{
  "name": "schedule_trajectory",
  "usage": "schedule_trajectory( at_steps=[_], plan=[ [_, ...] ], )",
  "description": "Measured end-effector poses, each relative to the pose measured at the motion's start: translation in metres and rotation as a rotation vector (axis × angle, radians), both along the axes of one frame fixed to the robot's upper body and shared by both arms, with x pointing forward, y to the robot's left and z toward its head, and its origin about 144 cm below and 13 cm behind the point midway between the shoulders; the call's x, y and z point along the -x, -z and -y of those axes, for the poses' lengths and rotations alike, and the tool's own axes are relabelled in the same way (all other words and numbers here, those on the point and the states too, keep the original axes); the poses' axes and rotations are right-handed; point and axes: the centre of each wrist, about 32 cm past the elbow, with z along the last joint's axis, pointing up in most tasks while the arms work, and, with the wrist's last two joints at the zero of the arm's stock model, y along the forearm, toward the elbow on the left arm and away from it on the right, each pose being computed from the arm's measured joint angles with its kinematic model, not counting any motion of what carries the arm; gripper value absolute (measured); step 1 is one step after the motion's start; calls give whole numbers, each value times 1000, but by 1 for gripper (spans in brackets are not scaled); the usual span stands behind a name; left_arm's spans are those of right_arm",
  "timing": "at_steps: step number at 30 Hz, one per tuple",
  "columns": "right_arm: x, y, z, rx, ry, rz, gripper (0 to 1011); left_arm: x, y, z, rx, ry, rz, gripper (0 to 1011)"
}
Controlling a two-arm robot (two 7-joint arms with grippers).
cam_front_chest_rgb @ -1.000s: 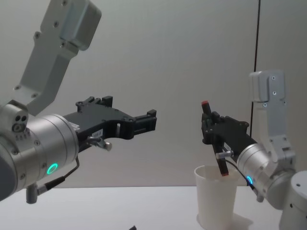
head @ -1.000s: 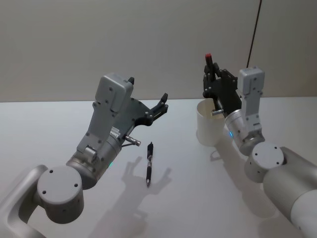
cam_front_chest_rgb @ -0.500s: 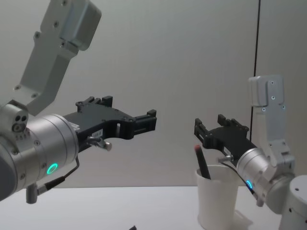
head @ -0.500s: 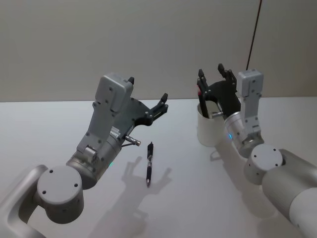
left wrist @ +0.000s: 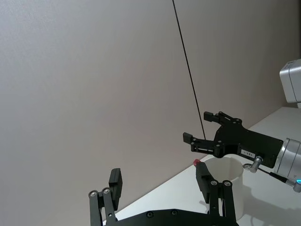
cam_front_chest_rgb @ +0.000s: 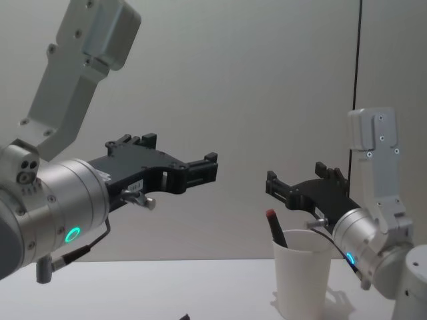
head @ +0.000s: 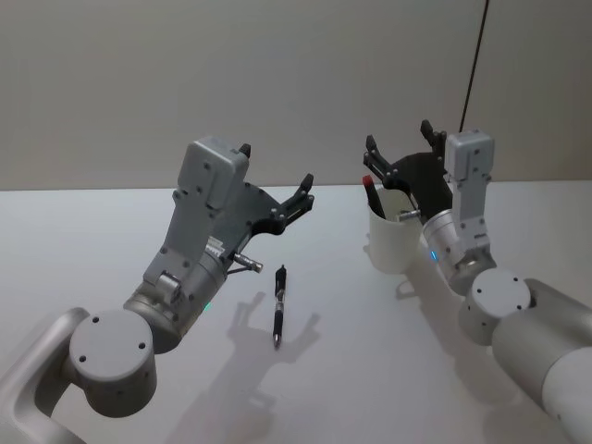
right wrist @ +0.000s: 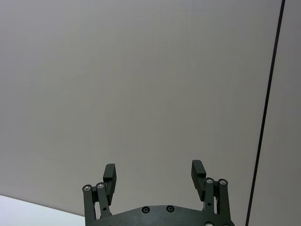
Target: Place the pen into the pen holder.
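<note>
**Pen in cup, fingers clear: tipping is the risk**

- The pen (head: 368, 188) is seen standing in the cup (head: 393, 242), leaning against the rim on the robot's left side, with its red tip above the rim.
- Risk: the cup is judged light. If the right gripper (head: 399, 136) is pulled back low, the rim or the red tip could be clipped, and cup and pen knocked over on the desk (head: 351, 370).
- Risk: the leaning pen loads one side of the rim, so a small nudge may be enough.
- Right fingers: spread wide above the cup, nothing held, nothing touched.
- Left gripper (head: 276, 165): held above the desk, fingers wide, nothing held.
- A spare pen (head: 278, 305) lies flat on the desk near the left gripper, well apart from the cup.
</note>
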Motion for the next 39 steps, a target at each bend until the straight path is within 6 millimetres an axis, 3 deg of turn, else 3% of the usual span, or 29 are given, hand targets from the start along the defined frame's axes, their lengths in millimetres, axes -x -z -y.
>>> schedule_trajectory(
  at_steps=[16,39],
  plan=[
    [6,-20,16,7,5,-87,1001,0,0,0,0,0,0,1003],
    [52,-66,67,35,47,-230,1001,0,0,0,0,0,0,1003]
  ],
)
